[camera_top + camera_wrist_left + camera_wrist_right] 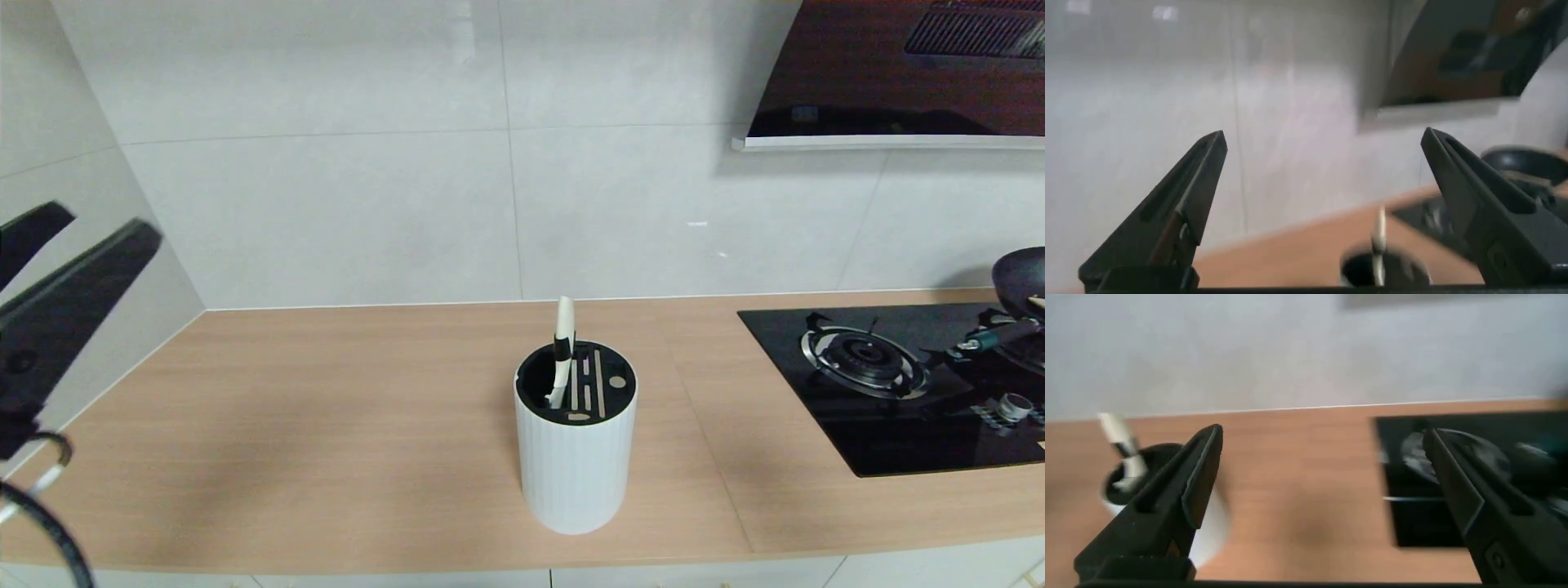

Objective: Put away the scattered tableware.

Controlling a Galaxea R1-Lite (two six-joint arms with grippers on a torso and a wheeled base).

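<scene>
Utensil [563, 343]: white handle with a black band, standing in the holder's round well. It leans a little toward 12 o'clock. The working end is sunk in the well, so I cannot tell what kind it is.
Holder [575, 465]: tall white ribbed cylinder with a dark top insert. The well sits at its 9 o'clock side and narrow slots at its 3 o'clock side. It stands upright mid-counter, nearer the front edge than the wall.
Counter [326, 408]: pale wood, running to the tiled wall at 12 o'clock.
Left claw [1323, 135]: raised at 9 o'clock from the holder and well apart from it. Fingers spread wide with nothing between them.
Right claw [1324, 431]: fingers likewise spread wide and holding nothing. The holder lies beyond them, below one finger.
Hob [898, 392]: black glass at 3 o'clock, with a burner [864, 359] and, farther right, a dark pan [1020, 282].
Hood [898, 73]: dark, on the wall at 1 o'clock.
Progress, as judged: the one piece on view is stowed, so the job looks near its end.
Risk, tipping: the holder is tall for its base, so a low sweep by either arm could topple it or shove it toward the front edge.
Risk, snagging: the handle rises above the rim, so a passing finger could hook it and flick it out.
</scene>
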